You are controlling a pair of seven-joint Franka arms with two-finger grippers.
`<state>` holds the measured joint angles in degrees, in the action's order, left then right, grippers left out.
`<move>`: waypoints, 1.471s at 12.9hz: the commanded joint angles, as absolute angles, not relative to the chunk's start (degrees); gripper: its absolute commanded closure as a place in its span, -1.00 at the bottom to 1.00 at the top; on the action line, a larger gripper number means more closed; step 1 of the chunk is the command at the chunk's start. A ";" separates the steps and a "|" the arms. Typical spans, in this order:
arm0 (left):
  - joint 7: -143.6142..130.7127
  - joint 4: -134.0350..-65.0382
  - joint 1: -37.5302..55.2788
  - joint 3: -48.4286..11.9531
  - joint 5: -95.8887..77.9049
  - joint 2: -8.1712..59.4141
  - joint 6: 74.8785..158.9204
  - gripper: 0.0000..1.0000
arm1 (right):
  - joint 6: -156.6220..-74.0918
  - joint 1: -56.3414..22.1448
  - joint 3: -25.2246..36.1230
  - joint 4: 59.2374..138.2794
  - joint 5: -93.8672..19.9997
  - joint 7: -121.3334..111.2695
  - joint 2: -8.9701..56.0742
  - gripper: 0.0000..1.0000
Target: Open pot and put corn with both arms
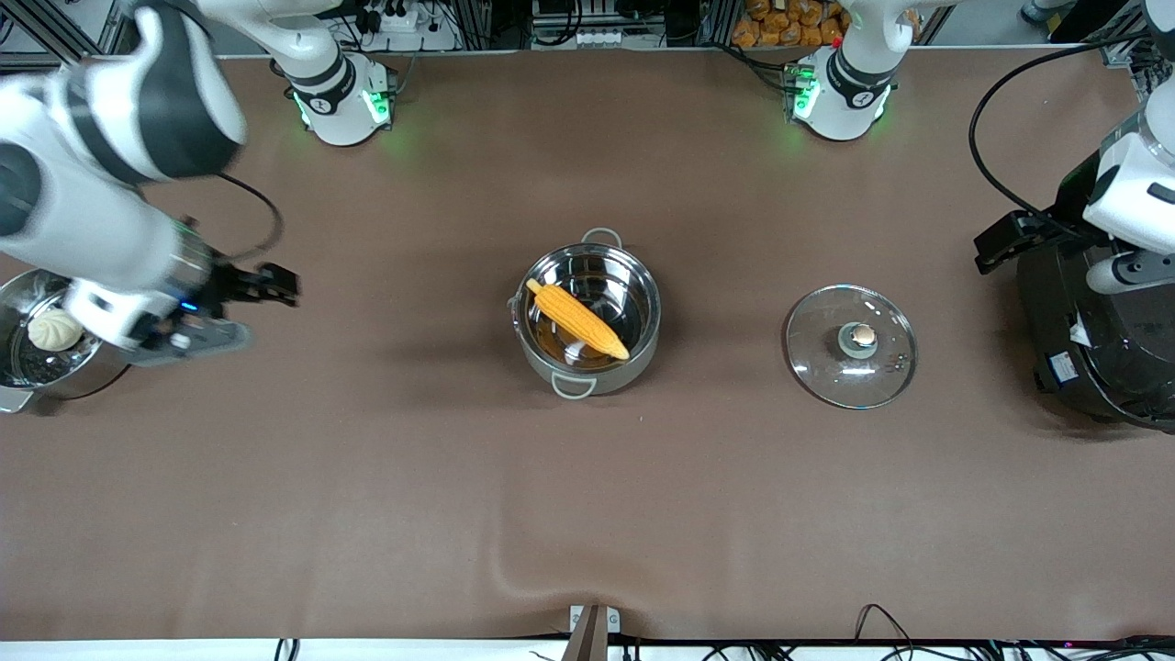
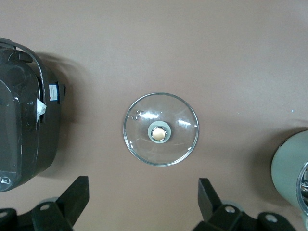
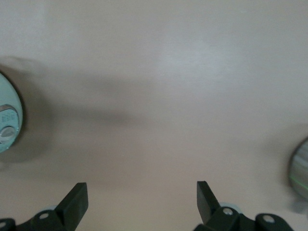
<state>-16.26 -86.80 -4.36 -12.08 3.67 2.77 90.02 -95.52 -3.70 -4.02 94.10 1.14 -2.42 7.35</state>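
Observation:
The shiny steel pot point(image 1: 587, 317) stands open at the table's middle, and the yellow-orange corn point(image 1: 576, 319) lies slanted inside it. The glass lid point(image 1: 851, 346) with its coppery knob lies flat on the table, beside the pot toward the left arm's end. The lid also shows in the left wrist view point(image 2: 160, 129). My left gripper point(image 1: 996, 246) is open and empty, up in the air between the lid and the rice cooker; it shows in its own view point(image 2: 143, 192) too. My right gripper point(image 1: 278, 285) is open and empty over bare table beside the steamer pot; its own view point(image 3: 141, 192) shows the same.
A big black rice cooker point(image 1: 1092, 330) stands at the left arm's end of the table and shows in the left wrist view point(image 2: 24, 130). A steel steamer pot point(image 1: 14, 367) with a white bun point(image 1: 55, 329) stands at the right arm's end. The brown cloth point(image 1: 587, 514) has a ridge near the front edge.

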 commanded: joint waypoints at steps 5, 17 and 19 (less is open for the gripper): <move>-13.10 -87.89 -4.40 -11.87 2.29 0.79 89.48 -1.00 | -91.59 2.03 -0.90 98.88 0.70 -5.35 -5.62 -1.00; -13.18 -87.63 -4.22 -11.69 0.70 0.70 89.12 -1.00 | -88.24 2.20 2.29 95.98 -0.79 -8.17 -5.89 -1.00; -13.18 -87.63 -4.22 -11.69 0.70 0.70 89.03 -1.00 | -88.33 2.20 2.29 95.98 -0.79 -8.17 -6.24 -1.00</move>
<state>-14.70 -87.05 -4.25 -12.06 2.16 1.96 89.77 -89.05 1.48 2.68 95.85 0.24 -8.49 -4.97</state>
